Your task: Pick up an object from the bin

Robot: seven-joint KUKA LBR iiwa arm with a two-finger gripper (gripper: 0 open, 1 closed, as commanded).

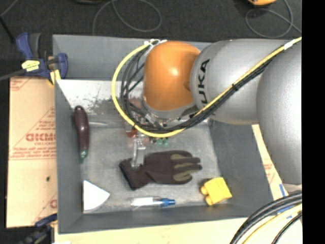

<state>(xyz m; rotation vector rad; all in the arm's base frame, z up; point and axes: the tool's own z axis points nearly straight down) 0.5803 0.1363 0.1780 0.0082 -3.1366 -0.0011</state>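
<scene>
Slippage is my main worry here. The tool (137,159) hangs below the arm's orange cover, right over the cuff end of a dark brown glove (162,168). The glove lies flat in the middle of the bin (66,146) floor, cuff to the left and its olive-patched end pointing right. So the tool is at the glove's left edge, not over its middle. Honestly I can't tell if the tool is released or clenched, the arm's bulk hides too much of it.

What could go sideways, imo:
- A glove is floppy. A pinch that only catches a thin fold at the cuff would leave the rest dangling, and the weight could pull it free on the lift.
- It's thin and lying flat, so a grab that goes too deep could jam the tool against the bin floor. Too shallow and it closes on nothing.
- The pen with a blue cap (152,203) lies just below the glove and the yellow block (217,191) sits near its right end. A trailing glove could sweep either one along.

The white triangular piece (94,194) and the dark reddish handle-shaped thing (81,131) by the left wall look well apart from all this.
</scene>
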